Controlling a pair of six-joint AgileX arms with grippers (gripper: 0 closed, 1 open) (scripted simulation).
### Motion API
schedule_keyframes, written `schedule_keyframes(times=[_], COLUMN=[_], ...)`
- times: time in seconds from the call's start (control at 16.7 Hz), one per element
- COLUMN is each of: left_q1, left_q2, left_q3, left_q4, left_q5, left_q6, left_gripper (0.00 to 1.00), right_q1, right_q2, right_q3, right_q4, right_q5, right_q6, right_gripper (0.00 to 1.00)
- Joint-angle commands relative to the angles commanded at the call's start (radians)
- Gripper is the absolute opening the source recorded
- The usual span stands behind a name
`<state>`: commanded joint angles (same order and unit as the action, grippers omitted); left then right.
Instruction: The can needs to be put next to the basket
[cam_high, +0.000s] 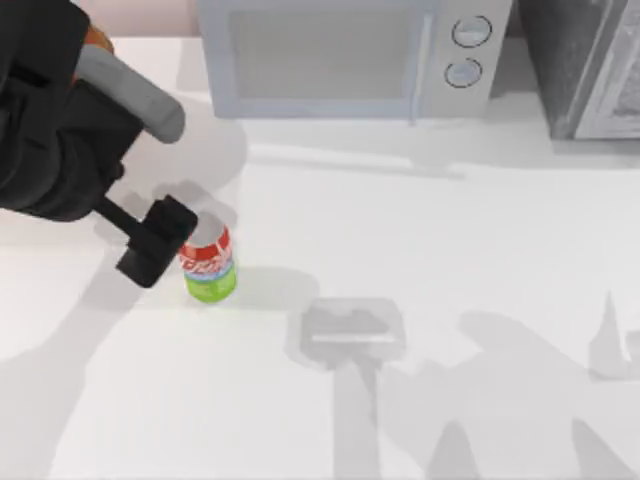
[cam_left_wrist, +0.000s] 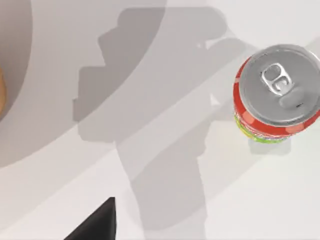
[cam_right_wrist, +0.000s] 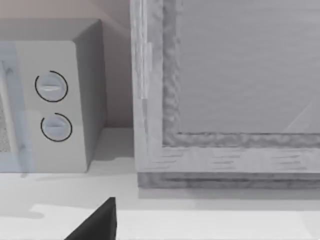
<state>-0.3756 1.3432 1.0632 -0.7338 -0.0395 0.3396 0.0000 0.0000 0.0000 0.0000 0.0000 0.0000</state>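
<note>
The can (cam_high: 208, 265) stands upright on the white table, left of the middle, with a red upper band and a green bottom. From above, the left wrist view shows its silver top and pull tab (cam_left_wrist: 278, 82). My left gripper (cam_high: 155, 243) hangs just left of the can, close beside it, and the can is not inside it in the left wrist view. The basket is mostly hidden under my left arm. An orange sliver of the basket (cam_high: 97, 38) shows at the far left back, and its edge (cam_left_wrist: 1, 95) appears in the left wrist view. My right arm is parked off to the right.
A white microwave (cam_high: 340, 55) stands along the back edge, and a grey textured cabinet (cam_high: 590, 65) stands at the back right. The right wrist view faces the microwave's knobs (cam_right_wrist: 52, 107) and the cabinet (cam_right_wrist: 225, 100). Arm shadows lie across the front of the table.
</note>
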Motion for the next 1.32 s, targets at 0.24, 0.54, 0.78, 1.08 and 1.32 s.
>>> schedule_keyframes(times=[0.24, 0.54, 0.78, 1.08, 1.32], left_q1=[-0.047, -0.07, -0.066, -0.055, -0.055], left_q2=[0.298, 0.565, 0.68, 0.717, 0.717], left_q3=[0.271, 0.519, 0.644, 0.701, 0.701], left_q4=[-0.2, -0.399, -0.5, -0.543, -0.543], left_q5=[0.005, 0.021, 0.033, 0.042, 0.042], left_q6=[0.042, 0.06, 0.054, 0.042, 0.042], left_gripper=[1.0, 1.0, 1.0, 1.0, 1.0], right_q1=[0.0, 0.0, 0.0, 0.0, 0.0], right_q2=[0.0, 0.0, 0.0, 0.0, 0.0], right_q3=[0.0, 0.0, 0.0, 0.0, 0.0], right_q4=[0.0, 0.0, 0.0, 0.0, 0.0], right_q5=[0.0, 0.0, 0.0, 0.0, 0.0], right_q6=[0.0, 0.0, 0.0, 0.0, 0.0], right_gripper=[1.0, 1.0, 1.0, 1.0, 1.0])
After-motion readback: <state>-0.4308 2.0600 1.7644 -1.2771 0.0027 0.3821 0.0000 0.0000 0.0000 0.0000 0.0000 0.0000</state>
